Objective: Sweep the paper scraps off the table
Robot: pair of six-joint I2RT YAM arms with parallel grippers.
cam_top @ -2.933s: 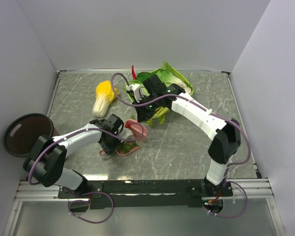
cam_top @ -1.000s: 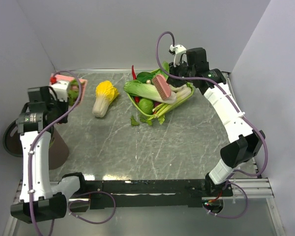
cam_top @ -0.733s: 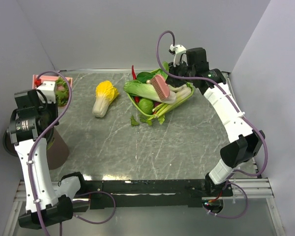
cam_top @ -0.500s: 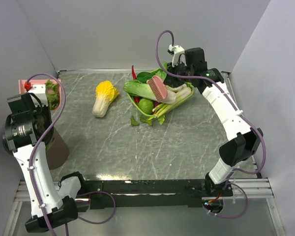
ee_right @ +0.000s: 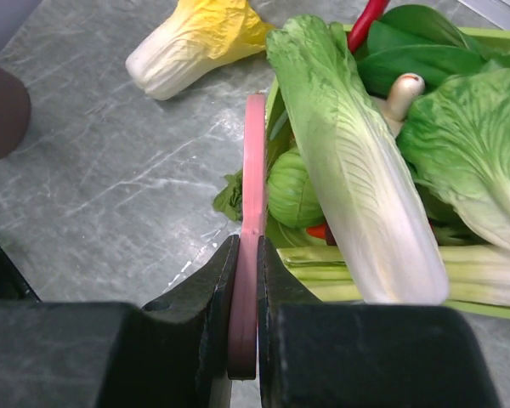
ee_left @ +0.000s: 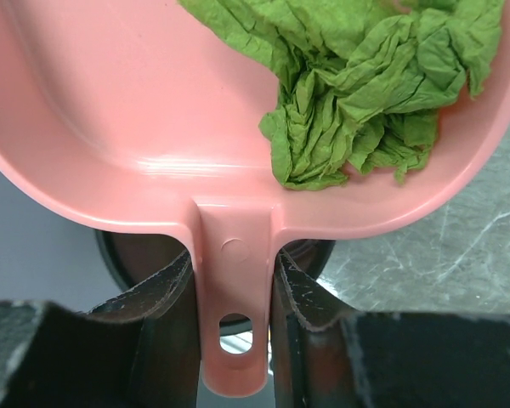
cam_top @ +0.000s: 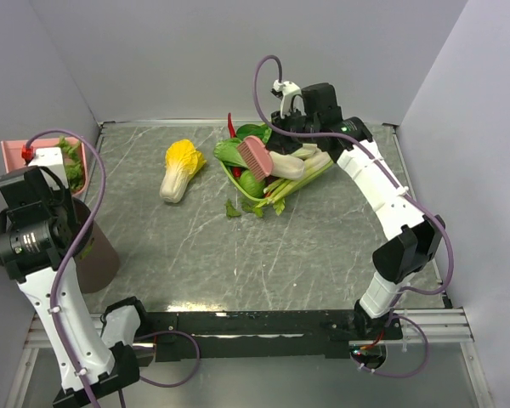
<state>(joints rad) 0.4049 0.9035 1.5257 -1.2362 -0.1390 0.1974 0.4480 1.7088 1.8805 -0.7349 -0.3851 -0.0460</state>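
Observation:
My left gripper (ee_left: pixel 234 285) is shut on the handle of the pink dustpan (ee_left: pixel 110 110), raised at the table's left edge (cam_top: pixel 42 157) above the brown bin (cam_top: pixel 98 255). Crumpled green paper scraps (ee_left: pixel 374 85) lie in the pan (cam_top: pixel 70 161). One small green scrap (cam_top: pixel 232 208) rests on the grey marble table (cam_top: pixel 323 238), beside the tray corner (ee_right: pixel 229 195). My right gripper (ee_right: pixel 245 280) is shut on a pink brush (ee_right: pixel 255 161), which hangs over the vegetables (cam_top: pixel 257 157).
A lime-green tray (cam_top: pixel 319 174) at the back holds large cabbages, greens and a red chilli. A yellow-and-white cabbage (cam_top: pixel 180 168) lies on the table left of it. Grey walls close in the table on three sides.
The left arm has carried the dustpan with its scraps leftward, off the table edge and over the bin. The right gripper with the brush has drifted slightly left over the tray.

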